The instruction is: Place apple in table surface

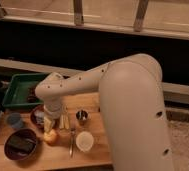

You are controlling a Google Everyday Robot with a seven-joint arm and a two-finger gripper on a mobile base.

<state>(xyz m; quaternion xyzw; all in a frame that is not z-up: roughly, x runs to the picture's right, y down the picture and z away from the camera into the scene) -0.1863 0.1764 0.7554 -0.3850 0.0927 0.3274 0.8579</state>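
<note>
– Light brown wood planks, the table surface (48, 159), fill the lower left of the camera view. Where do we find the apple?

– We see the apple (50, 136), yellow-orange with a red blush, sitting on the wood near the front edge. It lies between a dark bowl (20, 145) and a thin utensil (72, 145). The gripper (52, 125) hangs straight over it at the end of a bulky white arm (133, 100). Its jaws are spread wide and appear to grasp nothing. We cannot tell whether the fingertips touch the fruit or stop just above it.

– What could go wrong from here?

– We judge the apple round enough to roll. If the arm lifts or swings while a fingertip brushes it, the fruit could run into the utensil or the white cup (84, 141), or off the front edge. Crowding is our other worry. A second dark bowl (37, 116) sits just behind the gripper and a small metal cup (81, 116) stands near it, so a sideways move could knock either one.

– And the count?

– We count one apple, two dark bowls, one white cup, one small metal cup, one blue-grey cup (14, 120) and one utensil. There is also one green tray (10, 92) at the back left. What lies inside the tray is too dim for us to count.
</note>
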